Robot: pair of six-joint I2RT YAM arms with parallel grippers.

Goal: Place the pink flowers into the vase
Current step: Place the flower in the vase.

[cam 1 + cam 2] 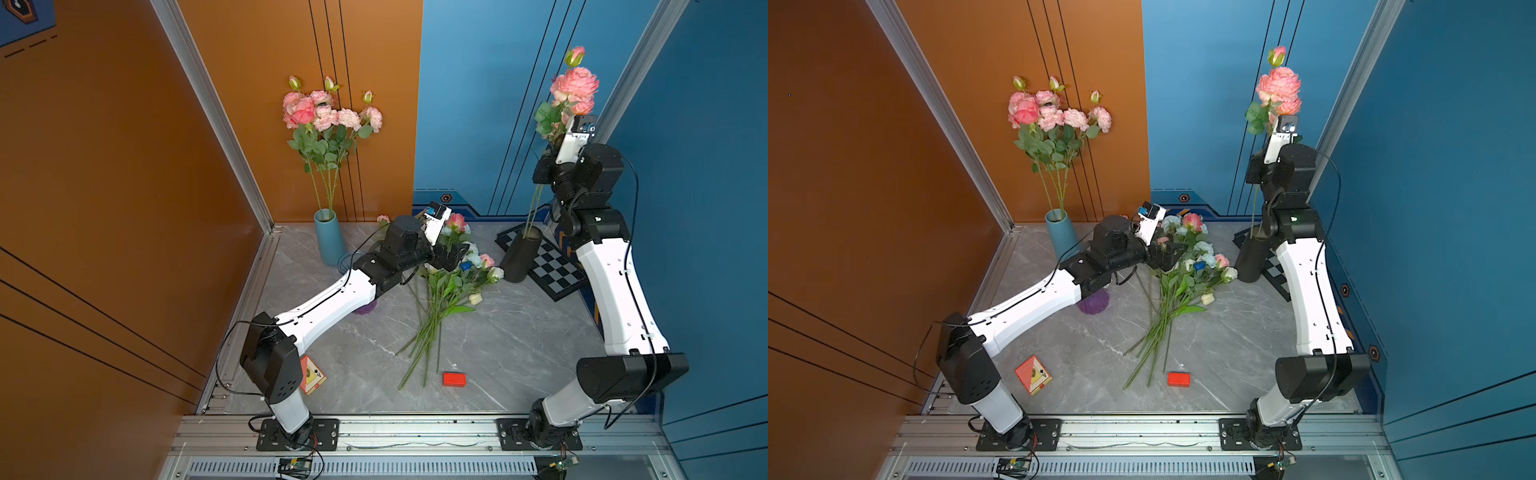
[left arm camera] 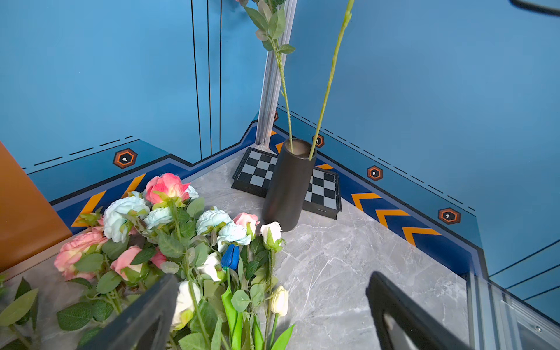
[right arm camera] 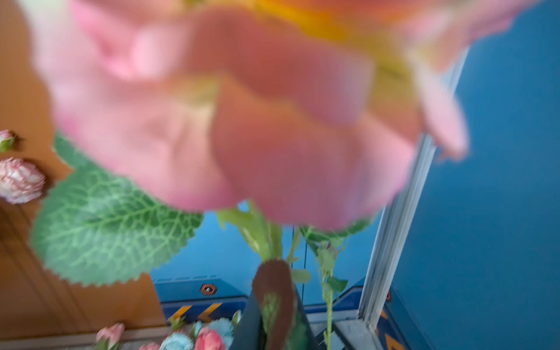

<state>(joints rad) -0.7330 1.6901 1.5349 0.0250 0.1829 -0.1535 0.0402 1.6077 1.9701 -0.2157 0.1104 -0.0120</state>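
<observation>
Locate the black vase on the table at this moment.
In both top views the black vase stands tilted at the far right of the table, beside the chessboard, just right of the loose flower pile, with green stems in its mouth.

Bright, even light fills my workspace in both top views, and colours read saturated on the orange and blue walls. Shadows are soft: my left arm (image 1: 332,299) throws only a faint smudge on the grey marble desk (image 1: 519,332), whose surface carries a dull sheen without hard glare. The wall lines and frame posts bow outward near the edges in both top views. My left wrist view is crisp, though the black fingers (image 2: 403,315) at the frame edge are soft. My right wrist view is mostly filled by a pink flower head (image 3: 242,121) pressed close and badly blurred; the green leaf (image 3: 109,224) beside it is sharper.
</observation>
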